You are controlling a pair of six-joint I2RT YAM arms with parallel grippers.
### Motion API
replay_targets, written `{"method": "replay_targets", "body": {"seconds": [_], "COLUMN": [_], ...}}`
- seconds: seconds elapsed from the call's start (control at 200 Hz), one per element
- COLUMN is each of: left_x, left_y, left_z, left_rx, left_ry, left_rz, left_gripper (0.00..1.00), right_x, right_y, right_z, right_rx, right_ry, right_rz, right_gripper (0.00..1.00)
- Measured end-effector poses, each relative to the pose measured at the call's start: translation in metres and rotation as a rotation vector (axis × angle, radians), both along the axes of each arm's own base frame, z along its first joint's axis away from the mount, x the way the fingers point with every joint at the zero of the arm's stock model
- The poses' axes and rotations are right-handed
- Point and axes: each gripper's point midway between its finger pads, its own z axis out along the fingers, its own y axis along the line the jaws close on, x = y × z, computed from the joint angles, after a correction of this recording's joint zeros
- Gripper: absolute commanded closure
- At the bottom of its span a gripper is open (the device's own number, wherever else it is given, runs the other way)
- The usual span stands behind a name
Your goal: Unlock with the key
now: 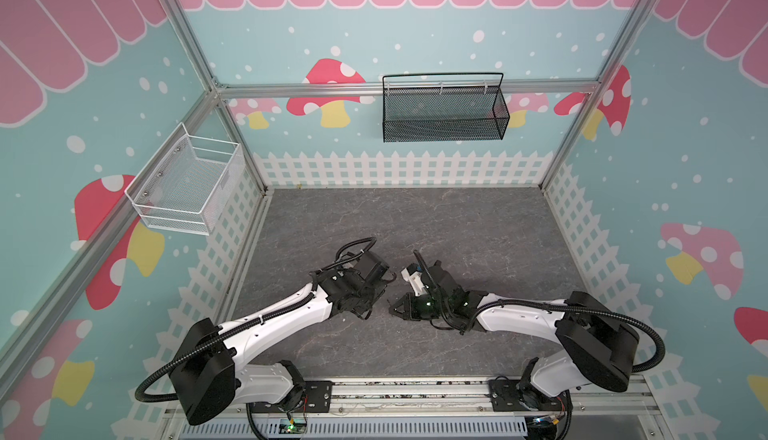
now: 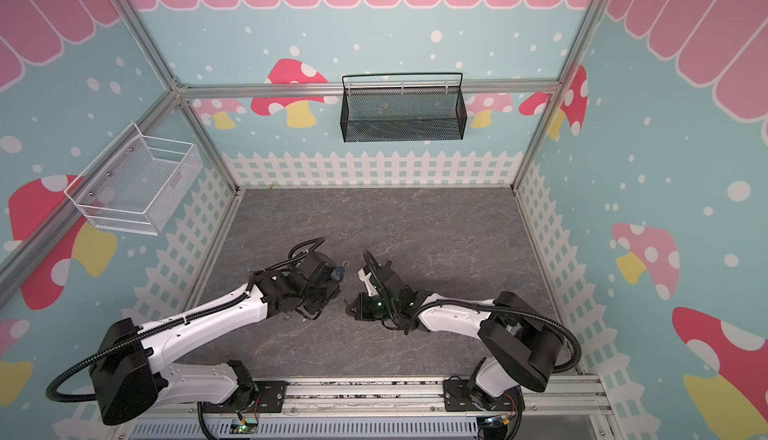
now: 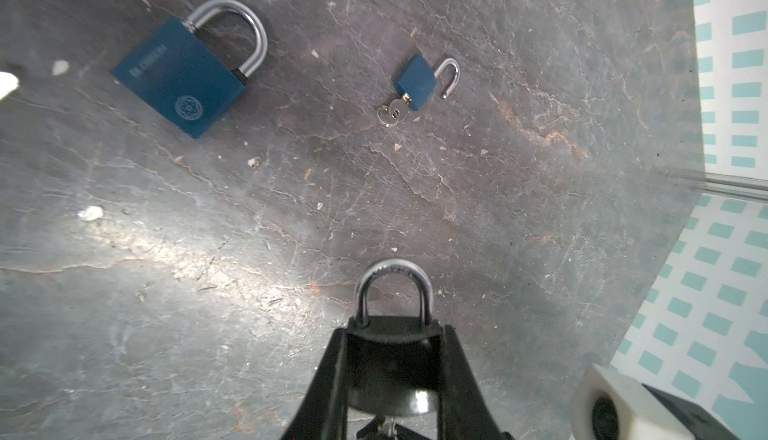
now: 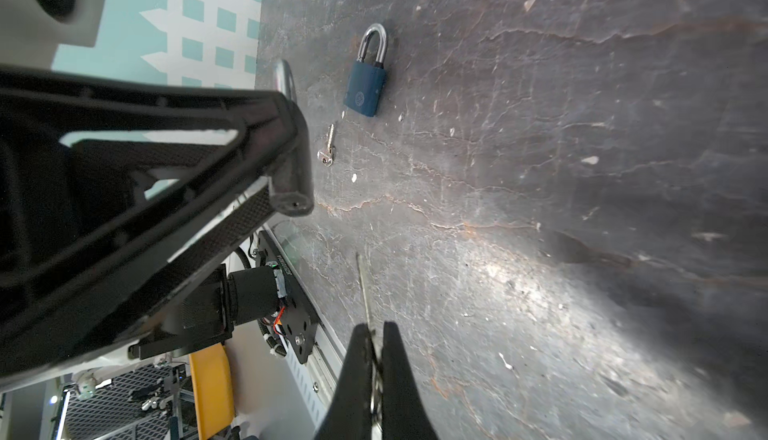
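1. In both top views the two arms meet over the middle of the grey counter (image 1: 457, 226) (image 2: 415, 226). The left claw (image 1: 376, 294) (image 2: 332, 289) and the right claw (image 1: 392, 307) (image 2: 348, 307) stand tip to tip, near each other. The gripped padlock is hidden inside the left claw here. In a top view a small blue padlock (image 2: 343, 271) shows just beyond the left claw.

2. In the left wrist view the left claw (image 3: 395, 336) is clenched on the gripped padlock (image 3: 392, 369).
   - Its dark body sits between the two fingers (image 3: 332, 367), and its silver shackle pokes out past the tips, shut.
   - Well apart from the gripped padlock, a large blue padlock (image 3: 183, 80) lies flat on the counter (image 3: 540, 251), its shackle shut.
   - The small blue padlock (image 3: 416, 82) also lies well apart from the gripped padlock, shackle swung open, with a ringed key (image 3: 392, 111) in its base.

3. In the right wrist view the right claw (image 4: 376, 328) is clamped on the key (image 4: 365, 288).
   - The key's thin blade juts out past the tips, seen edge-on.
   - The blade is near the gripped padlock (image 4: 284, 78) but not touching it. The shackle and dark body of that padlock show at the end of a finger (image 4: 286, 155) of the left claw.
   - The large blue padlock (image 4: 365, 89) lies beyond the gripped padlock, and a loose key (image 4: 328, 147) lies between the two.
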Motion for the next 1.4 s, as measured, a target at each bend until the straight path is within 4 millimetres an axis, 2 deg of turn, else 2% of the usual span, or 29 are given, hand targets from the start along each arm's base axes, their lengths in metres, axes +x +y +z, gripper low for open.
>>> {"method": "replay_targets", "body": {"seconds": [0.305, 0.5, 0.73, 1.066, 1.401], "left_x": [-0.002, -0.006, -0.009, -0.006, -0.004], "left_y": [0.012, 0.014, 0.016, 0.014, 0.013], "left_z": [0.003, -0.002, -0.003, -0.002, -0.001], "left_rx": [0.086, 0.127, 0.145, 0.146, 0.146], "left_ry": [0.041, 0.073, 0.084, 0.084, 0.08], "left_rz": [-0.063, -0.108, -0.127, -0.129, -0.132], "left_gripper": [1.0, 1.0, 1.0, 1.0, 1.0], "right_x": [-0.005, -0.002, 0.001, -0.005, -0.002], "right_y": [0.028, 0.028, 0.029, 0.033, 0.033], "right_z": [0.015, 0.007, 0.011, 0.003, 0.01], "right_rx": [0.142, 0.136, 0.152, 0.138, 0.149], "right_ry": [0.04, 0.056, 0.044, 0.059, 0.037], "right_rz": [-0.013, -0.038, -0.05, -0.041, -0.057], "right_gripper": [1.0, 1.0, 1.0, 1.0, 1.0]}}
